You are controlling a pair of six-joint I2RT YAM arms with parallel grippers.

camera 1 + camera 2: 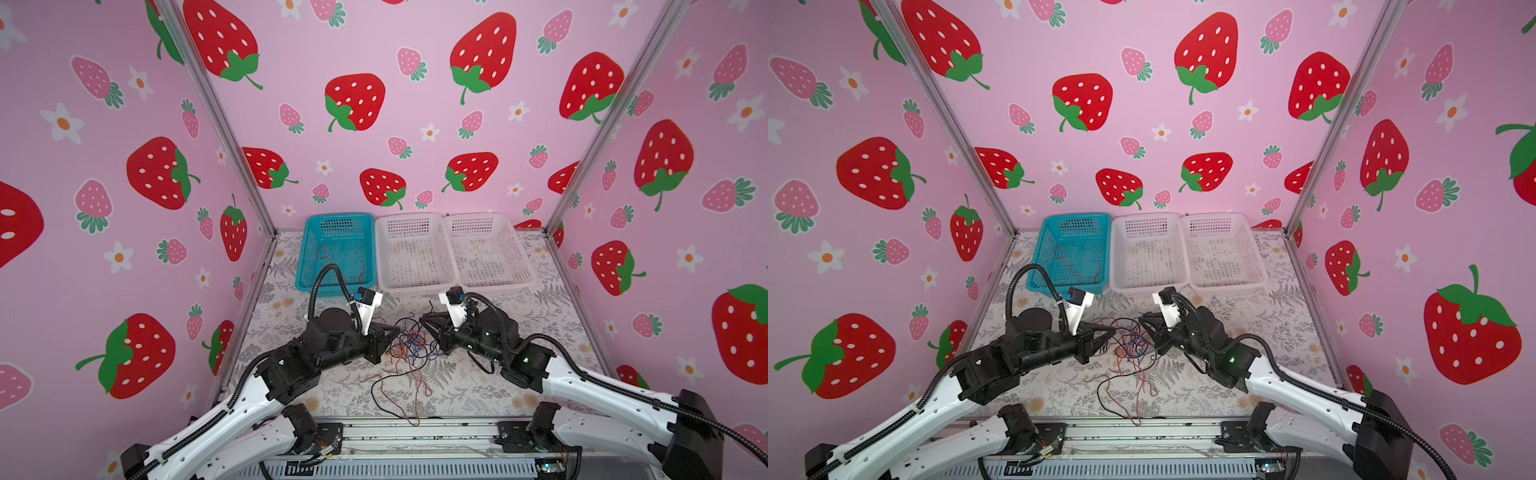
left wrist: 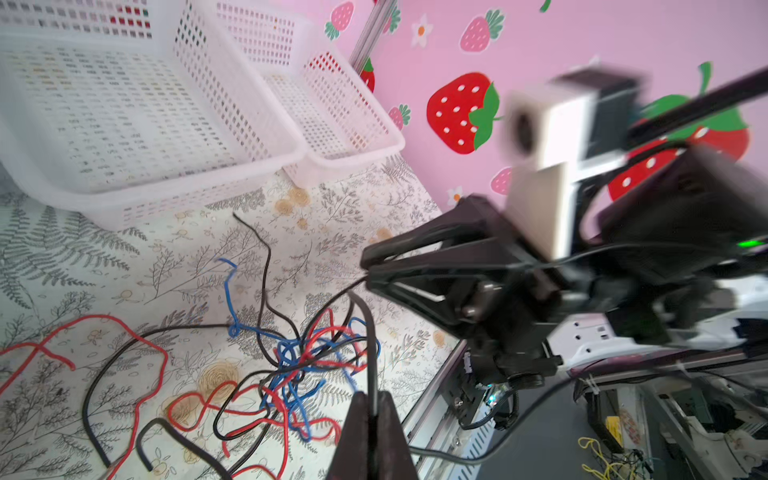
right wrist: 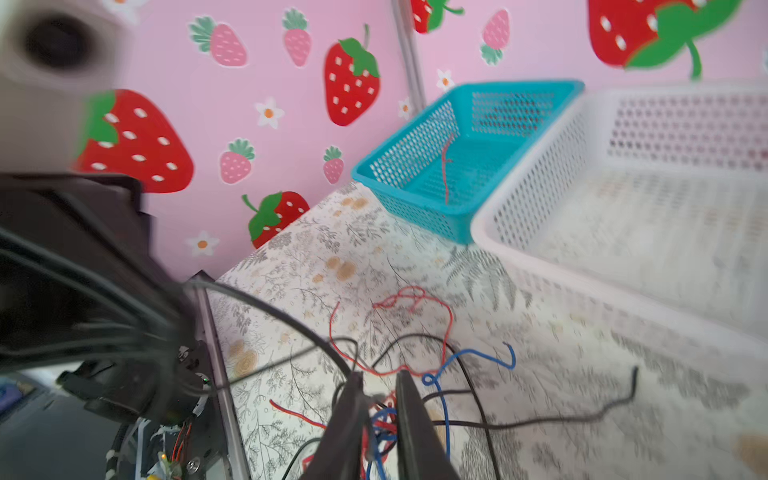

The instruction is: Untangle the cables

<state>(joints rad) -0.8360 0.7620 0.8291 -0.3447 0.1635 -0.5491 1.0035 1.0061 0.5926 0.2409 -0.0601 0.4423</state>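
The cables (image 1: pixel 409 347) lie knotted in the middle of the table (image 1: pixel 478 386), between both grippers. Your left gripper (image 2: pixel 374 401) has its fingers pressed together on one black cable (image 2: pixel 371 332). Your right gripper (image 3: pixel 379 388) stands slightly parted, with red and blue strands in the knot below. Hold the black strand firm and draw it slowly away from the knot, low over the table. Pin the knot with the right gripper first, or the whole clump likely drags along.

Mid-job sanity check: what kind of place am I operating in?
Probably a staged robot test booth: strawberry-print wall panels on metal frame posts, a fern-print tabletop, and sorting baskets behind the tangled cables.
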